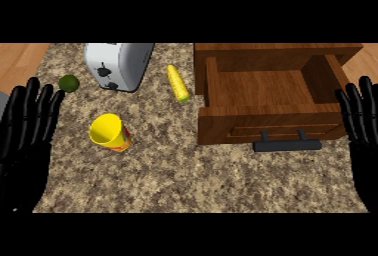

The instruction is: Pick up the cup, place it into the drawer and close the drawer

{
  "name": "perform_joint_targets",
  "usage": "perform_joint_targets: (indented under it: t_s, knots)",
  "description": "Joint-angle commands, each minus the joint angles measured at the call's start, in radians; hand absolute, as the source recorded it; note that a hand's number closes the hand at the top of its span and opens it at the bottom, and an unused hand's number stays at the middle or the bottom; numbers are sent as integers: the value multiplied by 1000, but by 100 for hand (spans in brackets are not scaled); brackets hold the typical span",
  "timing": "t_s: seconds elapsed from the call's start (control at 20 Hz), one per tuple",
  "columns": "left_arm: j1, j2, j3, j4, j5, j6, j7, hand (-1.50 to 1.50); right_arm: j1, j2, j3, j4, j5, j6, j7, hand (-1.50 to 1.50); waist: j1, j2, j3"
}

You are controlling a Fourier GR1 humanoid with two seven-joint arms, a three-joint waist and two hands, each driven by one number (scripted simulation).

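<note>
A yellow cup [110,132] with a red-patterned side stands on the speckled counter at the left of centre, its mouth tilted toward me. A wooden drawer [269,125] stands pulled open at the right, its inside bare, with a dark handle [287,145] on its front. My left hand [28,127] rests open at the left edge, fingers up, well to the left of the cup. My right hand [362,117] rests open at the right edge, beside the drawer's right wall.
A silver toaster [118,64] sits at the back left. A corn cob [178,83] lies between the toaster and the drawer. A green lime [69,83] sits near the left hand's fingertips. The wooden floor shows past the counter's left edge.
</note>
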Motion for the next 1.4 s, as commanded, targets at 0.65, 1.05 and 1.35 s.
perform_joint_targets:
  t_s: [0.65, 1.05, 1.35]
  knots:
    - [-213, 49, 207, 468, 327, -143, 28, -150, -49, -25, 10, 123, -68, 111, 40, -150, 35, -5, 13]
    - [-234, 125, 264, 742, 277, -231, -92, -150, -188, -41, -31, 213, -77, 115, 66, -150, 37, -4, 12]
    - [-234, 104, 251, 917, 198, -219, -219, -150, -212, -26, -31, 223, -58, 97, 70, -150, 38, -4, 12]
